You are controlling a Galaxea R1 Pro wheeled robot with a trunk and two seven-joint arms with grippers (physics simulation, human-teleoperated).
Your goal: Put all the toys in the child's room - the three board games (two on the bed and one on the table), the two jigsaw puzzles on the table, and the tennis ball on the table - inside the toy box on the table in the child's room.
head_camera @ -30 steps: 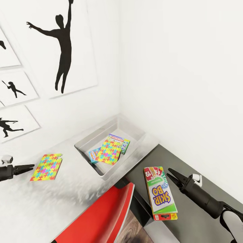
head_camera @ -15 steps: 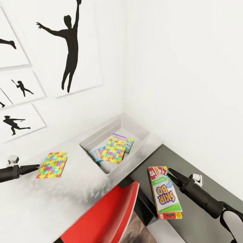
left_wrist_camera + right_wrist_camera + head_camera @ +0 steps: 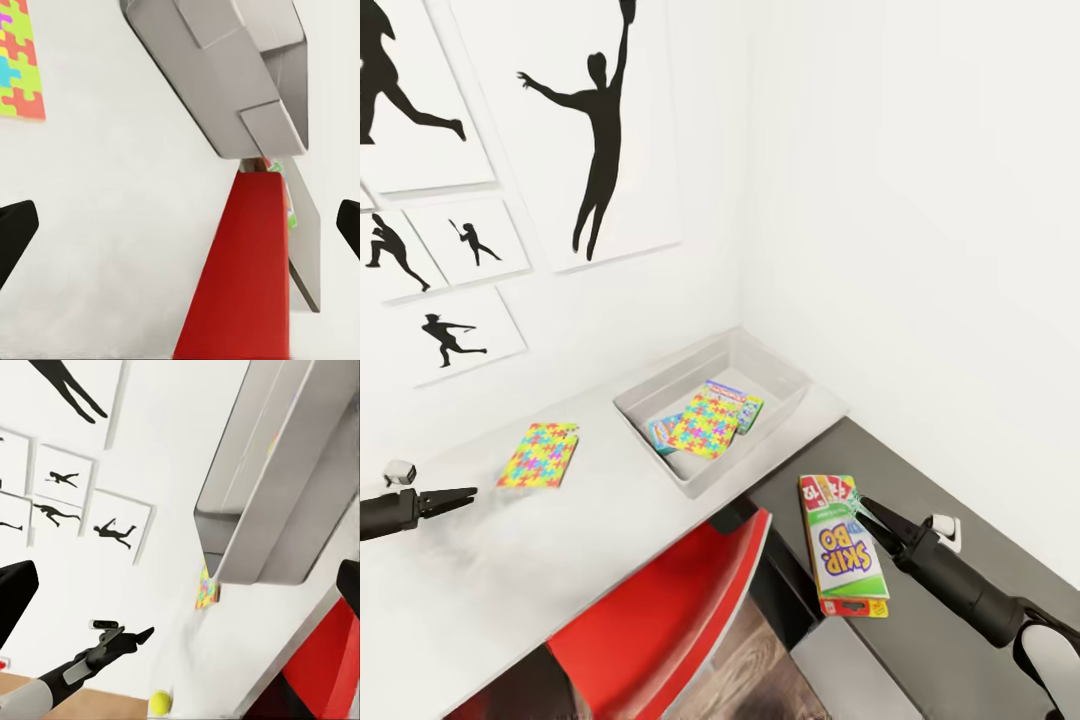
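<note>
At table's far right corner: toy box (image 3: pixel 785 385), against both walls; holds jigsaw puzzle (image 3: pixel 705 426) on top, blue board game (image 3: pixel 661 432) poking out at its left, Monopoly box (image 3: pixel 735 403) under its far side.
Toy box, other views: outer wall in left wrist view (image 3: pixel 225 82) and right wrist view (image 3: pixel 277 495).
2nd jigsaw puzzle: (image 3: pixel 540 455) flat on table (image 3: pixel 610 490), nr back edge, left of toy box, well apart from it; corner also in left wrist view (image 3: pixel 16 60).
Tennis ball: (image 3: pixel 160 703) seen fr right wrist cam, on tabletop nr left arm; exact spot hard to tell.
SKIP-BO box: (image 3: pixel 843 545) off the table, right of its right end, on dark grey surface (image 3: pixel 960 520); cards end toward toy box.
Right gripper: (image 3: pixel 865 507) open and empty, tips only overlap long edge of SKIP-BO box nr its cards end in head view; tips at frame sides in wrist view with nothing between them.
Left gripper: (image 3: pixel 468 493) over table's left part, carrying nothing; tips look close together in head view but wide at frame edges in wrist view, so can't tell state.
Red chair: (image 3: pixel 670 620) tucked at table's front edge.
Progress est: 3 of 6 in box (1 puzzle, 2 games); left to do: SKIP-BO, 2nd puzzle, ball.
</note>
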